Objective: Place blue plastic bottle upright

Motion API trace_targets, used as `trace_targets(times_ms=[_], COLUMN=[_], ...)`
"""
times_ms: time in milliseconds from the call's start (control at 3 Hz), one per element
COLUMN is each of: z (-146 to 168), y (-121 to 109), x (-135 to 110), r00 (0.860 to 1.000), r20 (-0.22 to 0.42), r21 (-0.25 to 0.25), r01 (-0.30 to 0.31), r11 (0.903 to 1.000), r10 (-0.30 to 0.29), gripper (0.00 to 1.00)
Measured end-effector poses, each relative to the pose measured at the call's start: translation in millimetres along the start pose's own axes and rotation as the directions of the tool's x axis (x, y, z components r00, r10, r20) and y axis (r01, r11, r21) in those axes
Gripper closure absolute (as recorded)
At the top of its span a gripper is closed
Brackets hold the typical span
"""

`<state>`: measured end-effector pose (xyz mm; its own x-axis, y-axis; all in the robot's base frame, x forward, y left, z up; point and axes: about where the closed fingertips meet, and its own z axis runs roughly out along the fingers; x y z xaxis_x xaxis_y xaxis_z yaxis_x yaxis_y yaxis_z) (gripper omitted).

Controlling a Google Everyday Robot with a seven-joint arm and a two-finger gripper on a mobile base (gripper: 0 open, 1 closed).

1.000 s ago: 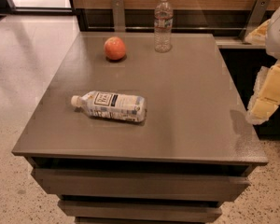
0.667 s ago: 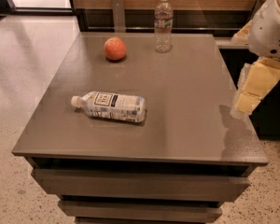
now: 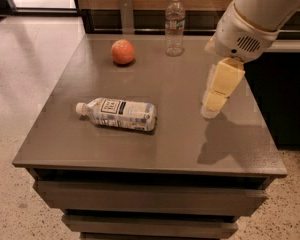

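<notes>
Drawer fronts (image 3: 150, 199): nearest of all, stacked under the front edge of the surface.
Surface (image 3: 140, 156): a grey-brown top that carries everything below.
Blue plastic bottle (image 3: 121, 114): lying on its side in the near-left part of the surface. The white cap points left and the base points right. The pale blue-and-white label faces up, with its dark-framed panel towards the cap end.
Task progress: nothing done yet, by my reading. The bottle is flat and untouched, so the reach, the grasp, the tilt onto its base and the release all remain.
Shadow (image 3: 222, 144): falls on the surface on the near side of the pincer.
Pincer (image 3: 211, 110): pointing down over the right side of the surface, to the right of the bottle's base and apart from it. It touches neither the bottle nor anything else on show. It is wide open, and nothing can be seen held in it.
Arm housing (image 3: 247, 34): white, with a vent grille, directly above the pincer at the right.
Next move, as a guess: travel left to the bottle and line up across its body.
Orange fruit (image 3: 123, 52): far left, well apart from the bottle.
Tall clear bottle (image 3: 174, 26): upright near the far edge, to the right of the fruit. It is not the one to move.
</notes>
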<state>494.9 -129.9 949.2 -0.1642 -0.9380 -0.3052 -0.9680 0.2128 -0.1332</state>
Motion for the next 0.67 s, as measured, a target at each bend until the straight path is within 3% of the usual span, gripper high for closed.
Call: trace_targets(times_ms=[333, 667], z=[28.7, 29.5], y=[-3.1, -3.2], x=[-33.4, -35.3], r00=[0.999, 0.999], r20=[0.042, 0.044], r21=[-0.064, -0.063], r01=[0.019, 0.022], r11=[0.9978, 0.9977], r10=[-0.017, -0.019], gripper=[0.00, 0.00])
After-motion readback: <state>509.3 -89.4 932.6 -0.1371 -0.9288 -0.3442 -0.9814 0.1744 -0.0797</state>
